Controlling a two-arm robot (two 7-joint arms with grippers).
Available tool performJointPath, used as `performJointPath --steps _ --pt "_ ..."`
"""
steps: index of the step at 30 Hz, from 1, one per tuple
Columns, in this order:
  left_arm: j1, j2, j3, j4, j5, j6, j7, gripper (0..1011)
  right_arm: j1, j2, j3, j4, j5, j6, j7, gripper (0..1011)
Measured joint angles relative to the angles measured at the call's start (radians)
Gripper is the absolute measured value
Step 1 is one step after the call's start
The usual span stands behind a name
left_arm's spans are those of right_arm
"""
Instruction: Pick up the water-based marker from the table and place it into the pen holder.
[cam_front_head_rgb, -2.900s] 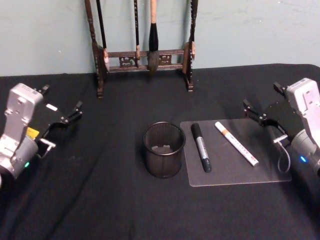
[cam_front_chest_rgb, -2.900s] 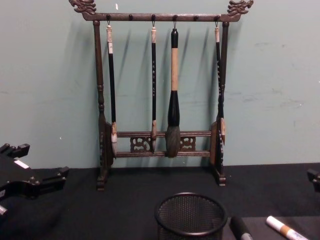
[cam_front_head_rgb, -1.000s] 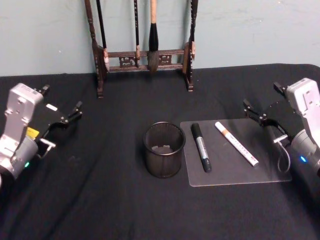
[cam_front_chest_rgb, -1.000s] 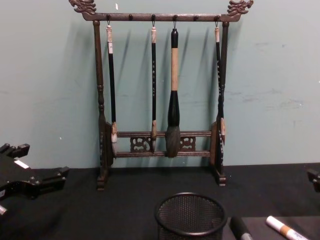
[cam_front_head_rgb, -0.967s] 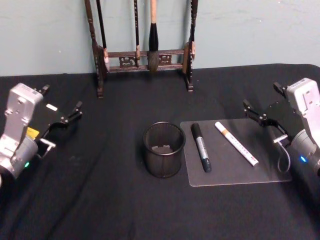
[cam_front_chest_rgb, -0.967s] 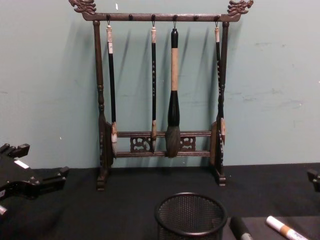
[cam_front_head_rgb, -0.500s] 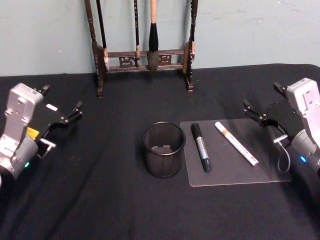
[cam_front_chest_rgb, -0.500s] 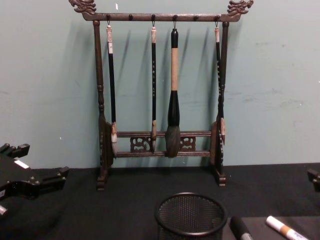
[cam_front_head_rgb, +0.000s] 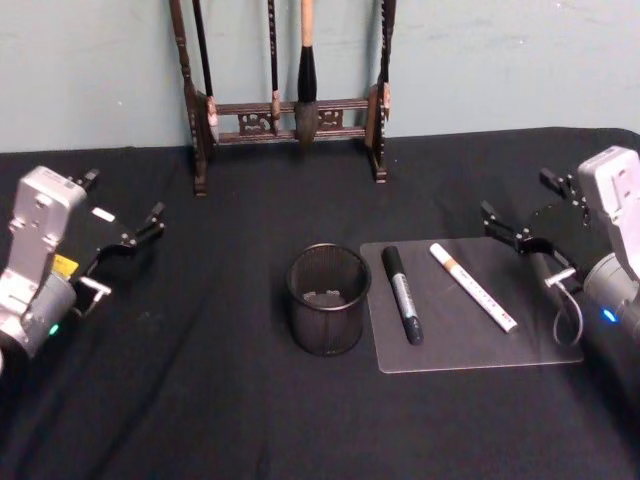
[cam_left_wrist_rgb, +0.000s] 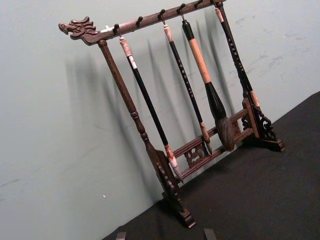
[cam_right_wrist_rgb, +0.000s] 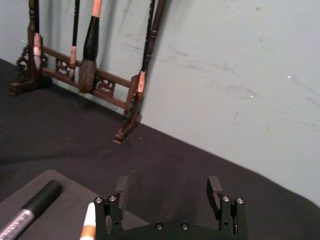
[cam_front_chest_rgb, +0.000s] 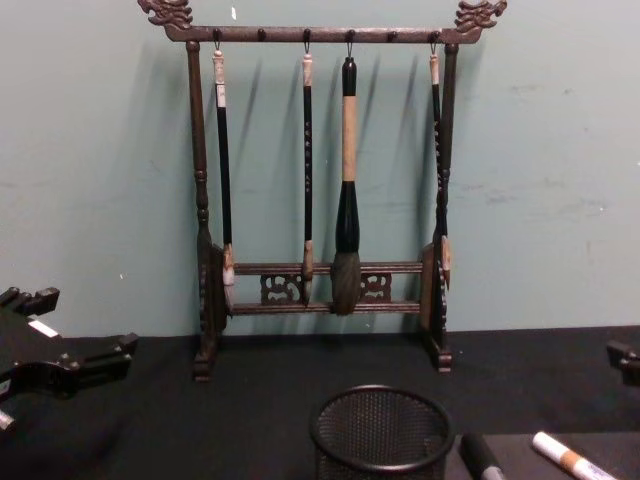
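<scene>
While you look down through the head view, the round black wire-mesh pen holder (cam_front_head_rgb: 328, 298) stands upright at the centre of the frame on the black cloth-covered table (cam_front_head_rgb: 200, 410). Just to its right lies a clear rectangular plastic mat (cam_front_head_rgb: 540, 345), and two markers rest flat on it, side by side but apart. The black marker with a grey label (cam_front_head_rgb: 402, 294) is nearer the holder. The white marker with an orange band (cam_front_head_rgb: 473, 286) lies slanted toward the mat's lower right. You cannot read either label, so you cannot tell which one is water-based.

Your right gripper (cam_front_head_rgb: 516, 195) hangs at the right edge of the frame, above the mat's far right corner, near the white marker but not touching it. Its two fingers are spread wide with nothing between them, which the right wrist view confirms. Your left gripper (cam_front_head_rgb: 122, 195) sits at the left edge of the frame, well apart from the holder, its fingers likewise spread wide and holding nothing.

At the top centre of the frame a tall dark wooden brush rack (cam_front_head_rgb: 290, 105) stands against the pale green wall (cam_front_head_rgb: 500, 60), with calligraphy brushes (cam_front_head_rgb: 306, 80) hanging from it.
</scene>
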Motion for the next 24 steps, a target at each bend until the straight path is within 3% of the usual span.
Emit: performJointPath --steps 15,24 --pt "0.000 0.000 0.000 0.000 0.000 0.000 0.000 1001 0.014 0.006 0.032 -0.062 0.123 0.250 0.173 1002" --pt "0.000 0.000 0.000 0.000 0.000 0.000 0.000 1001 0.045 -0.012 0.023 -0.059 0.138 0.352 0.235 1002"
